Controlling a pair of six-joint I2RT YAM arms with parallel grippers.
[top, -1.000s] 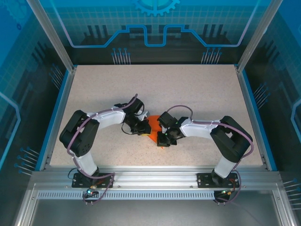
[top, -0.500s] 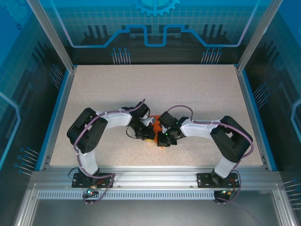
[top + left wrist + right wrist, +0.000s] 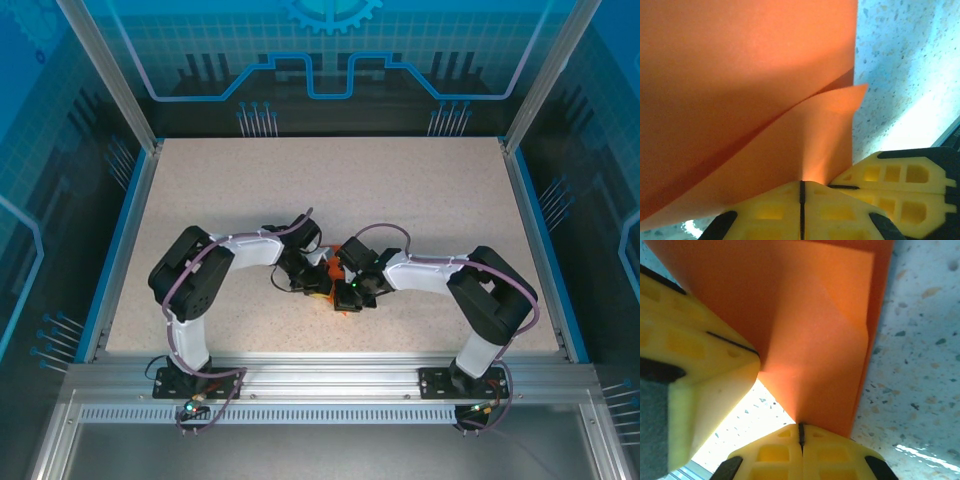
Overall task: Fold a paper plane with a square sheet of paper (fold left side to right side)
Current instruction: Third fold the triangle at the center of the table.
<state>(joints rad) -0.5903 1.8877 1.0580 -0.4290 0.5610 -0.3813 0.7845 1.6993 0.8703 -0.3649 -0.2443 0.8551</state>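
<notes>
No text, label, brand or number can be read. The only sign-like mark is a light blue gear emblem (image 3: 332,10), set above angular blue line graphics on the dark far wall panel (image 3: 400,100) beyond the speckled worktop (image 3: 400,190).

The left arm (image 3: 245,248) and the right arm (image 3: 430,272) wear white shells between bulky black joints, with purple cables (image 3: 160,300) looping alongside. The left hand (image 3: 801,192) and right hand (image 3: 801,437) have yellow fingers (image 3: 772,455) moulded with shallow rectangular pockets and edged in black. A small green light (image 3: 352,284) glows at the right wrist.
</notes>
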